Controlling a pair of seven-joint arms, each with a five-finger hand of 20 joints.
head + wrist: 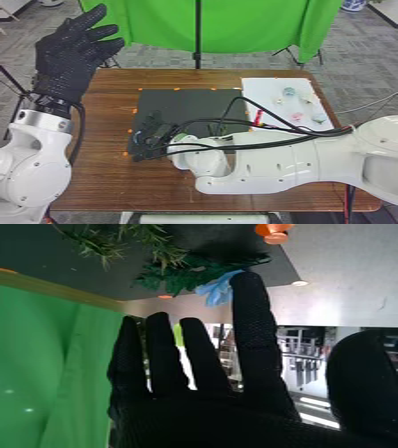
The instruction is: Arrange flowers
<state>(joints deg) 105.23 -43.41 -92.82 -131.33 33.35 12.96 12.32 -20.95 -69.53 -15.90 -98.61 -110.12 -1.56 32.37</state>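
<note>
One blue bloom (213, 289) lies w/ dark green foliage (182, 274) nr the edge of the dark mat (178, 100), just beyond the right hand (151, 140) in the right wrist view; can't tell if a fingertip touches it. Grassy sprigs (155, 239) sit close by on the mat, prob. so stems & greenery can be built up against a plain backing. Right hand is open: fingers straight w/ small gaps, thumb well apart, nothing pinched. Low over the mat's left part in the head view, it's prob. there to nudge or pick up a stem, & the wide thumb gap leaves room for a grip. Risk: thin sprigs may snag on the glove.

Farther out, the white sheet (258, 87) holds a pale blue flower (289, 91) & a pink flower (297, 116), spaced apart, prob. for easy picking. Left hand (67, 60) is raised beside the mat, fingers loosely spread, empty, prob. parked to keep the workspace free.
</note>
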